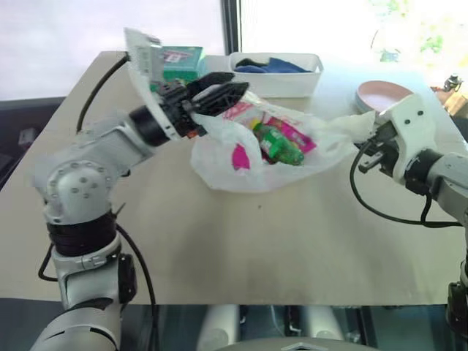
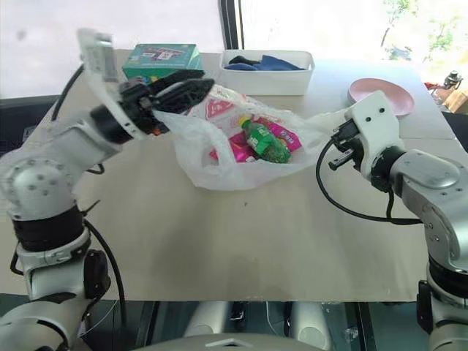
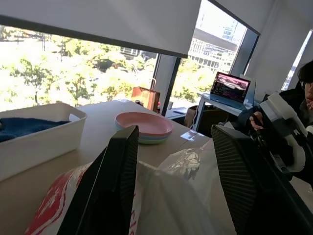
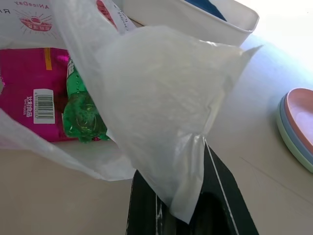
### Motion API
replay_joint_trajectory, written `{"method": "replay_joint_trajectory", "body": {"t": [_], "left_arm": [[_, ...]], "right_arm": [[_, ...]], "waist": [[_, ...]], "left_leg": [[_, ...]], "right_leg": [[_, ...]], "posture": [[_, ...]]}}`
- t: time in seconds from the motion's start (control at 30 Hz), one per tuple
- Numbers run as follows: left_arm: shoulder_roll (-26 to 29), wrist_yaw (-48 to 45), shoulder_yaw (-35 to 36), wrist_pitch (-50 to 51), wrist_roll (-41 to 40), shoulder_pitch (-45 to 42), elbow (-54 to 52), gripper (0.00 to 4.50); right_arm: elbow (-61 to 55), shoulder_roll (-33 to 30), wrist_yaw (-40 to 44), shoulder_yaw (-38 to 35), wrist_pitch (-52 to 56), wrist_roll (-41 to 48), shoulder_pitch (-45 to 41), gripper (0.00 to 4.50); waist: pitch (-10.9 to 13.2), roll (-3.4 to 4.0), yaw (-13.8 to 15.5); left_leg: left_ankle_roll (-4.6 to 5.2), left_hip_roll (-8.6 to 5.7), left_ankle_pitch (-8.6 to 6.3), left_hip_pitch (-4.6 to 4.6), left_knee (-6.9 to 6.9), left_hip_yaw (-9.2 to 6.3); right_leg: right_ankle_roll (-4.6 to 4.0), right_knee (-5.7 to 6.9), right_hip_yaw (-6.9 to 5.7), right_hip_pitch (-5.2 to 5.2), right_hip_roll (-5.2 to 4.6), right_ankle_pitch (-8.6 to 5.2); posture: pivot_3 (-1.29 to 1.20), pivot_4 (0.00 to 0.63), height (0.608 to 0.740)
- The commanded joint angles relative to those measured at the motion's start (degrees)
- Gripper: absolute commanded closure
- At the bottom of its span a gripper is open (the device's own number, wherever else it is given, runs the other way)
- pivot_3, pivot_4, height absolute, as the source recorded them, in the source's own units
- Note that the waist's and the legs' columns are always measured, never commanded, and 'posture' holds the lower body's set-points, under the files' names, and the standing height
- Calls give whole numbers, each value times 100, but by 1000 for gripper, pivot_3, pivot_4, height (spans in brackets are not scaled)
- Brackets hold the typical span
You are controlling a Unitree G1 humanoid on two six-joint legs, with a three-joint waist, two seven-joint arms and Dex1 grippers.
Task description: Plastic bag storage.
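Pinched in my right pincer (image 2: 338, 151), thin translucent white plastic bag (image 2: 219, 164); left pincer (image 1: 219, 93) half-open around its rim — lift evenly.

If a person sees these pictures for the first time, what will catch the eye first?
First is the plastic bag in the middle of the table, stretched between both grippers. A green bottle and pink packets show through it. The right gripper is shut on the bag's right edge, and the left gripper has its fingers apart at the left edge. Behind stand a white bin and pink plates.
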Motion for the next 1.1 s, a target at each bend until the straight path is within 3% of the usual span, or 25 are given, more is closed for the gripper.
{"method": "replay_joint_trajectory", "body": {"t": [0.03,0.1,0.17,0.33,0.53,0.67,0.8,0.97,1.1], "left_arm": [[-178,11,-168,-985,812,-176,-48,2088],[-148,77,-338,-1461,1483,-272,142,2088],[-169,41,-286,-1499,1524,-321,303,2088],[-80,-78,-355,-1517,1783,-328,419,55],[93,-332,-381,-1468,1970,-224,565,55],[-28,21,-214,-1273,1999,-330,745,55],[-229,629,318,-544,1457,-622,1031,55],[592,230,617,999,617,-737,1239,55],[1380,-530,278,765,981,-630,1249,55]], "right_arm": [[-92,0,-60,-49,-77,40,-156,4500],[-101,38,-94,-24,-59,62,-177,4500],[-125,76,-116,-27,-49,88,-175,4500],[-128,117,-185,-20,-72,103,-144,4500],[-105,153,-225,15,-124,104,-123,4500],[-89,152,-221,25,-156,111,-118,4500],[-72,148,-209,36,-181,119,-119,4500],[-20,127,-203,55,-239,107,-104,4500],[121,145,-233,128,-377,45,-143,4500]], "waist": [[0,0,-1],[0,0,-12],[0,0,-12],[0,0,-4],[0,0,-7],[0,0,-5],[0,0,-5],[1,-1,-49],[1,0,-85]], "left_leg": [[0,1,0,-1,0,-1],[0,3,0,-1,-2,1],[0,3,0,0,-3,4],[1,2,0,-2,-2,4],[1,3,0,-3,-2,1],[1,3,0,-3,-2,1],[1,3,0,-4,-2,-1],[1,3,0,-3,-3,0],[0,4,0,-4,-5,3]], "right_leg": [[0,0,-2,-1,0,0],[-1,0,-1,-5,3,0],[-1,1,0,-6,5,0],[0,-1,1,-6,2,0],[0,-1,-1,-6,2,0],[0,0,-2,-6,2,0],[0,0,-3,-6,1,0],[1,0,0,-8,2,-1],[1,2,0,-15,3,-1]], "posture": [[0,150,740],[0,150,740],[0,150,740],[0,150,740],[0,150,740],[0,150,740],[0,150,740],[0,150,740],[0,150,740]]}}
